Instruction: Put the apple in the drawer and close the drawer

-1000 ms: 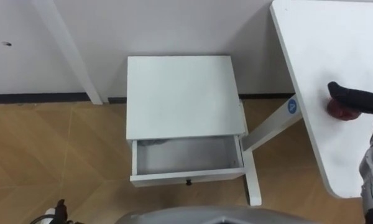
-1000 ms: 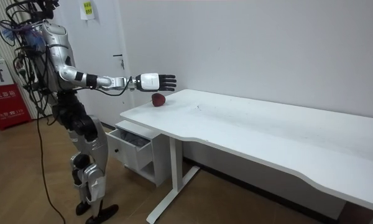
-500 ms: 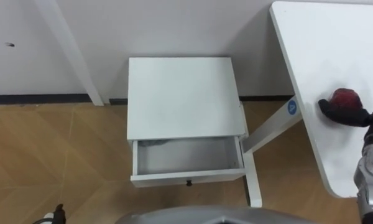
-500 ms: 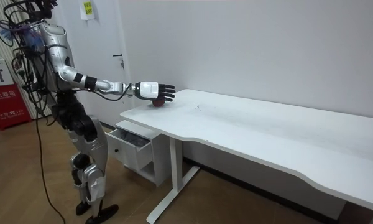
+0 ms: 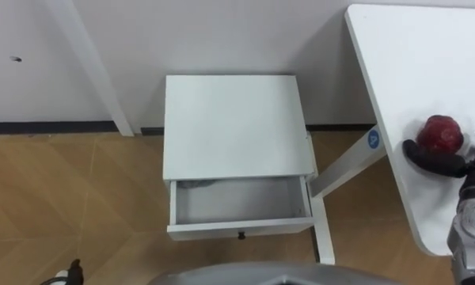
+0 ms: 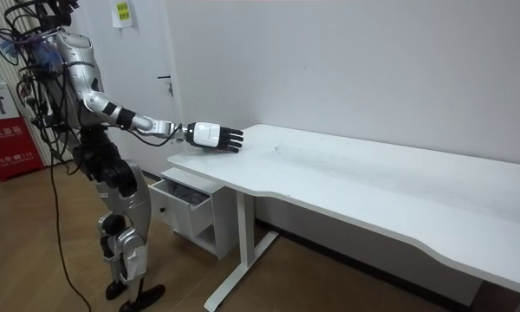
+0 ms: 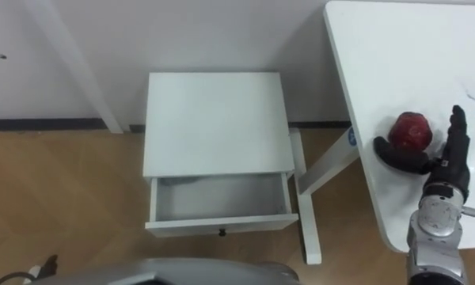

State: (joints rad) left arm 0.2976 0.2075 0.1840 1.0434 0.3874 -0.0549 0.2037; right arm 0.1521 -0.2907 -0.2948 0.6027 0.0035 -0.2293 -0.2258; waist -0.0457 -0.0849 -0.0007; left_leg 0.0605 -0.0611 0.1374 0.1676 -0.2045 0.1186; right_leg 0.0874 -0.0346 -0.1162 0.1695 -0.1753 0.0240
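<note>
One apple (image 5: pixel 439 133) – red, round, apparently whole – sits on the white table (image 5: pixel 412 71) close to its near-left edge, at about 3 o'clock in the eye views. The right hand (image 7: pixel 437 168) is spread around it. The thumb lies against or just beside the fruit at its 7 o'clock. The fingers (image 7: pixel 457 131) stand straight at its 3 o'clock, a little apart from the skin. No clasp is made yet, and the apple rests on the table, not in the hand. The left hand (image 5: pixel 70 273) shows at 7 o'clock, low at the picture's edge, and its state cannot be told.

At about 8 o'clock from the apple stands a small white cabinet (image 5: pixel 233 119) against the wall. Its drawer (image 5: pixel 237 229) is pulled open toward the robot and looks empty, with a small dark knob (image 5: pixel 240 234) on the front. In the room view the robot stands upright beside the cabinet with its right arm stretched out over the table corner.

Handling assessment: the apple is likely firm, moderately light and smooth-skinned, so it may roll or slip out sideways if it is squeezed off-centre. The sound hold is across its widest part, thumb opposite fingers, closed until it is snug but not crushing – bruising is the main risk. Since it sits near the table edge, a nudge toward 9 o'clock could send it to the floor.

Task status: grasp pending; placing in the drawer and closing it are not yet done.
</note>
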